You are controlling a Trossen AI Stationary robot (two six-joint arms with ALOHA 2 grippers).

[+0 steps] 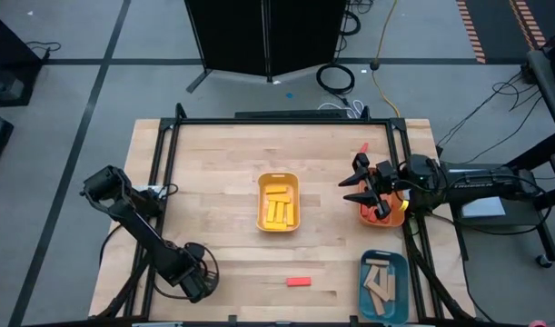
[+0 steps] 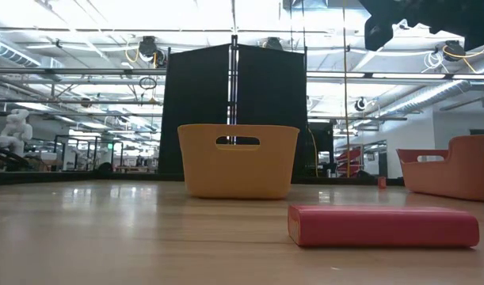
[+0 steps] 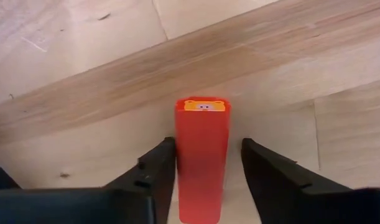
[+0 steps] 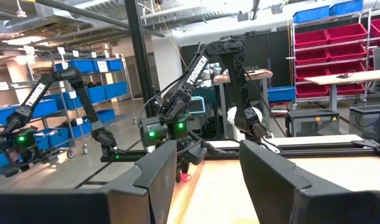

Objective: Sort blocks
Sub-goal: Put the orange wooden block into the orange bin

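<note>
My two arms: left arm (image 1: 141, 232) and right arm (image 1: 468, 177), both matte black with chunky rounded joint housings. My fingers (image 3: 153, 171) are flat, dark, angular plastic plates. Black cables trail behind my right arm.

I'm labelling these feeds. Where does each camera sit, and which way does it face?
High: above the table, looking straight down; both arms show.
Low: at table height, looking level across the red block and yellow tray; an arm part hangs top right.
Left wrist: looks down at the table; left gripper's open fingers flank a red block.
Right wrist: looks out into the room past the right gripper's open fingers.
Shared: high and low both show that block and tray.
</note>
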